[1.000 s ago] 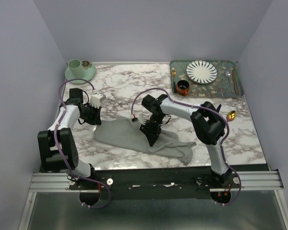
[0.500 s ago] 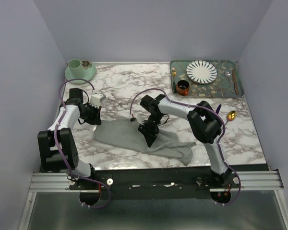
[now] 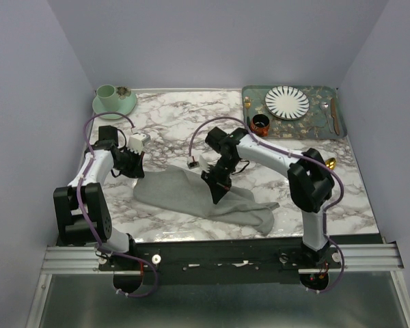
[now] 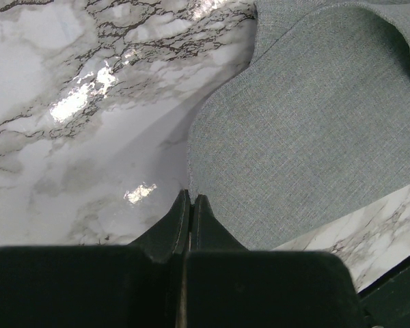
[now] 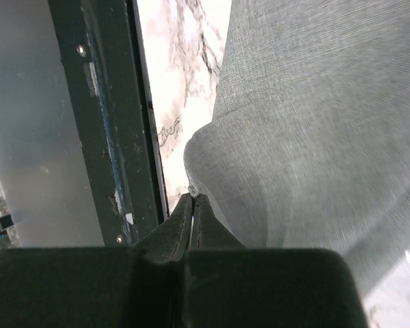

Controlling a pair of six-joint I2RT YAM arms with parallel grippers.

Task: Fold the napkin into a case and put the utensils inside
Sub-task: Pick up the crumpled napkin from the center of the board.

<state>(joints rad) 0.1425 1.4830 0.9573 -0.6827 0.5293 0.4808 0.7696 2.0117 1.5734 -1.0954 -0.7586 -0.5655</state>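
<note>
The grey napkin [image 3: 184, 195] lies crumpled flat on the marble table's near middle. My left gripper [image 3: 138, 171] is shut on its left corner; in the left wrist view the jaws [image 4: 190, 198] pinch the cloth's edge [image 4: 307, 123]. My right gripper [image 3: 219, 193] is shut on a corner near the napkin's middle; in the right wrist view the tips [image 5: 192, 197] clamp the cloth [image 5: 314, 123] a little above the table. A gold-orange spoon bowl [image 3: 331, 163] shows beside the right arm's elbow. The dark-blue-handled utensil is hidden behind that arm.
A green patterned tray [image 3: 297, 131] at the back right holds a striped plate [image 3: 287, 102], an orange-black cup [image 3: 260, 124], a small gold fork [image 3: 247, 104] and other cutlery [image 3: 335, 116]. A green cup on a saucer [image 3: 113, 99] stands at the back left. The front rail [image 5: 109, 102] is close to the right gripper.
</note>
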